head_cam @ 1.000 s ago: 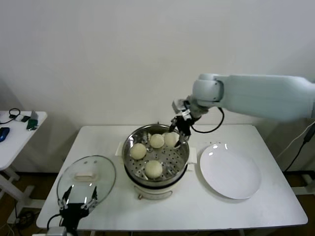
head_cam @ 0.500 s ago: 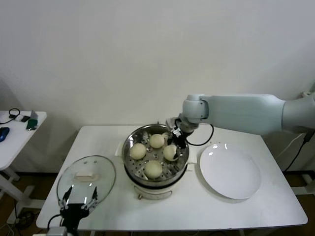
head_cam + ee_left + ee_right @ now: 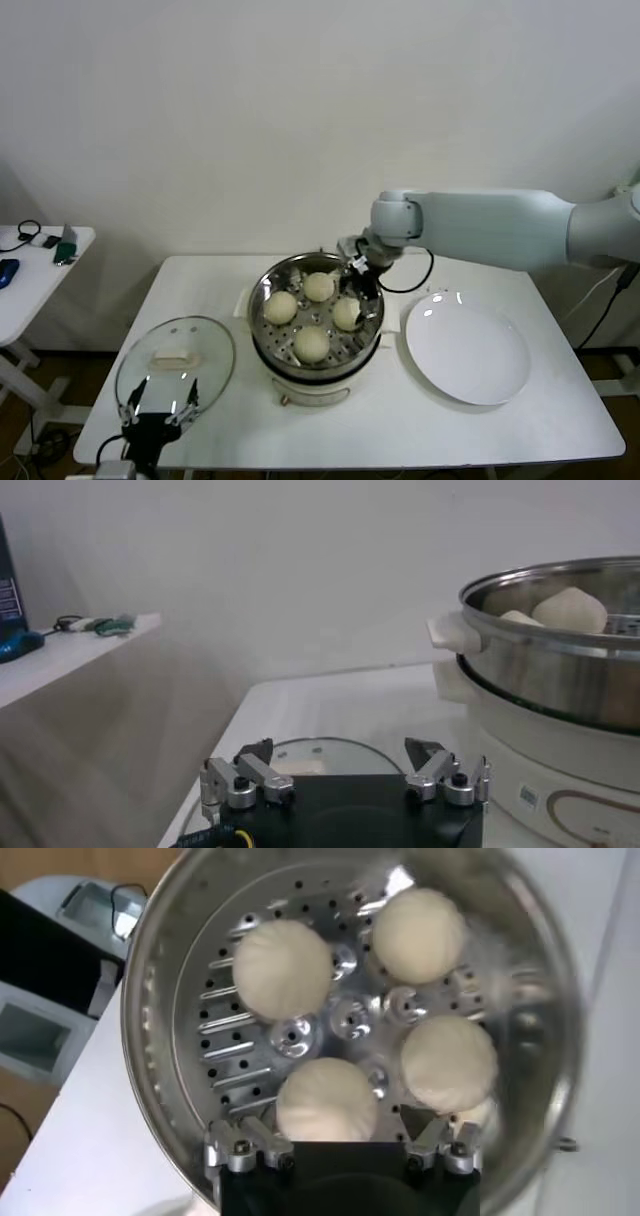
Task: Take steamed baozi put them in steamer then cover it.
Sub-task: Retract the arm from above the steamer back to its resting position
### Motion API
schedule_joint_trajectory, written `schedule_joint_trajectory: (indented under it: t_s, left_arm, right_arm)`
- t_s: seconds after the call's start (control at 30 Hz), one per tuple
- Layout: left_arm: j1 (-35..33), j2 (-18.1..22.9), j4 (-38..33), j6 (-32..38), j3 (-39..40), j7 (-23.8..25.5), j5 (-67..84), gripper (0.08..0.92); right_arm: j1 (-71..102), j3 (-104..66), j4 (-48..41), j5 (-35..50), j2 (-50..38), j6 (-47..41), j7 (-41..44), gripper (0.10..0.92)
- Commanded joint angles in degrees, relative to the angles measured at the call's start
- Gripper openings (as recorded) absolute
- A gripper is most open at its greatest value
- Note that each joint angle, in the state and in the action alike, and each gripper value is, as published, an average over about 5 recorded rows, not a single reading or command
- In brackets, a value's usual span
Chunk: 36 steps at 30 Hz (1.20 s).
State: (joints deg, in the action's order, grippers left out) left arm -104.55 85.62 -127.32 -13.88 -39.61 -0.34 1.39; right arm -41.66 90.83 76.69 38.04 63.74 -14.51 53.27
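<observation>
Baozi (image 3: 312, 344): all four lie on the perforated tray inside the steamer (image 3: 262, 330).
Right gripper (image 3: 361, 283): above the steamer's far-right rim, fingers spread, holding nothing.
Left gripper (image 3: 340, 776): spread, over the glass lid (image 3: 176, 358).
Advice: lift clear before lidding; seat lid level.

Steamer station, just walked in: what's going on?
Four off-white round dough buns sit on the perforated tray of the shiny steel steamer pot. The right gripper hangs over the pot's far rim, jaws open, holding nothing. The flat white plate beside the pot is bare. The round glass lid lies on the white table to the left, not yet on the pot, and the left gripper waits at its near edge, jaws open.
</observation>
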Motion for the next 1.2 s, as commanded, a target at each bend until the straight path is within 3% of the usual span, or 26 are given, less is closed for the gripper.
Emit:
schedule_joint_trajectory:
  t_s: [0.03,0.13,0.2,0.3,0.47,0.8,0.97,1.2]
  left_arm:
    - [-0.02,-0.06,-0.26,-0.26,0.27,0.39,-0.7,0.823]
    - [0.06,-0.15,-0.25,-0.32,0.35,0.68,-0.92,0.823]
    - [0.3,-0.26,-0.17,-0.39,0.41,0.87,-0.98,0.823]
    - [0.88,-0.61,0.37,-0.38,0.5,1.18,-1.13,0.823]
    - [2.22,-1.66,2.09,0.13,0.56,1.38,-1.26,0.823]
    - [5.81,-2.7,6.89,2.3,1.67,1.35,-2.88,0.823]
    - [6.66,-2.75,7.68,4.43,2.08,0.89,-4.43,0.823]
    - [7.47,-3.1,8.39,8.04,1.97,-0.81,-7.94,0.823]
  right_arm:
    - [-5.34,-7.58,-1.95,15.59,-6.1,2.43,2.25,0.822]
    - [-1.2,-16.3,-1.57,23.8,-9.83,0.4,-7.74,0.823]
    - [5.51,-26.39,-1.16,24.73,-11.87,-1.13,-20.34,0.823]
    - [16.47,-42.45,-0.4,19.6,-15.35,-2.23,-35.16,0.823]
    - [32.16,-59.15,3.6,14.78,-24.05,-1.52,-43.65,0.823]
    - [78.52,-96.31,14.42,9.77,-36.09,6.8,-48.6,0.823]
    - [103.21,-119.22,15.84,7.5,-32.74,12.78,-47.09,0.823]
    - [123.12,-133.94,17.36,4.55,-23.8,21.61,-45.01,0.823]
